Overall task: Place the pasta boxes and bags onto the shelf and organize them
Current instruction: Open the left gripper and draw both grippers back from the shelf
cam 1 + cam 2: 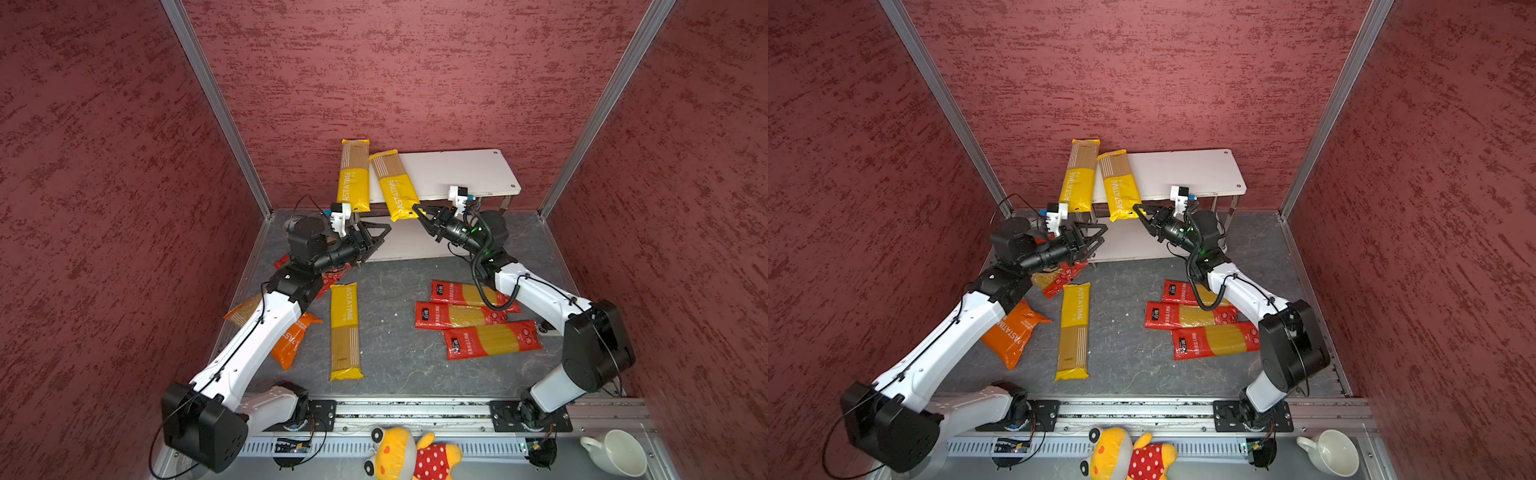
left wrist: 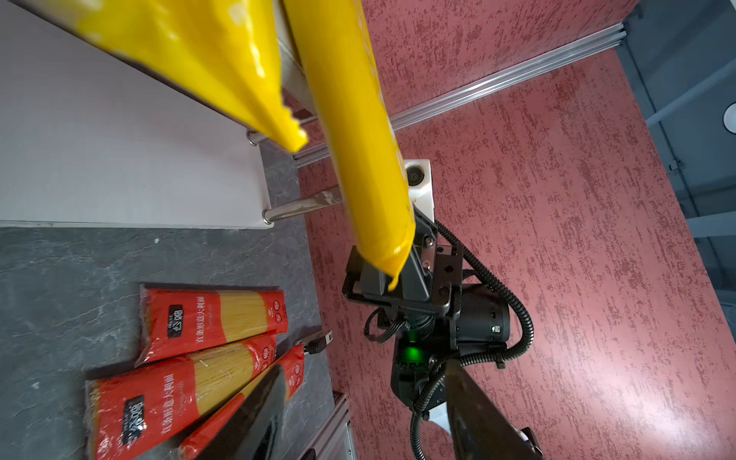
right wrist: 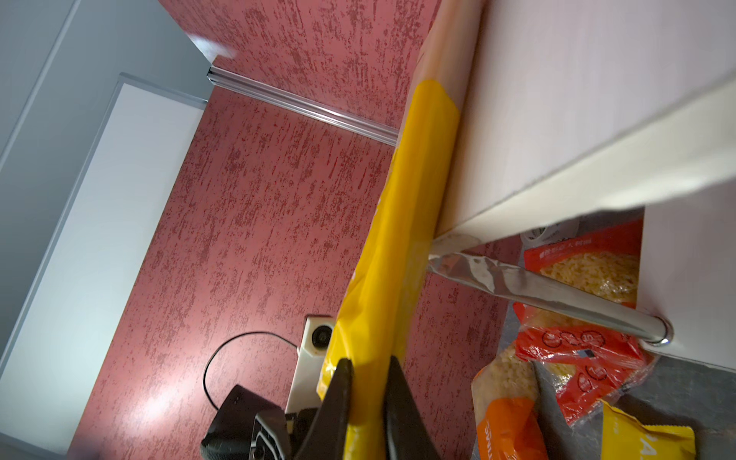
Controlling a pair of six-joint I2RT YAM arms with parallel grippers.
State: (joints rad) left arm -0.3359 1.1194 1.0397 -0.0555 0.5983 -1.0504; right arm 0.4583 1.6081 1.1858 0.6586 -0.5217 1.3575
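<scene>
While the right gripper (image 1: 417, 211) clamps the lower end of a tilted yellow pack (image 1: 394, 185), the pack's upper part lies on the shelf's (image 1: 461, 170) top board near its left end. Its lower end hangs past the front edge. In the right wrist view, both fingers (image 3: 338, 402) press against the yellow wrapper. Just left of it, a second yellow pack (image 1: 354, 176) rests at the board's left end, also overhanging the front. The left gripper (image 1: 380, 237) hovers below that pack, in front of the lower board, jaws spread and empty. On the table (image 1: 395, 353), a third yellow pack (image 1: 345, 330) lies in the middle. Three red packs (image 1: 457, 316) lie side by side to the right. An orange bag (image 1: 291, 343) and red bags (image 1: 1065, 279) lie partly under the left arm.
</scene>
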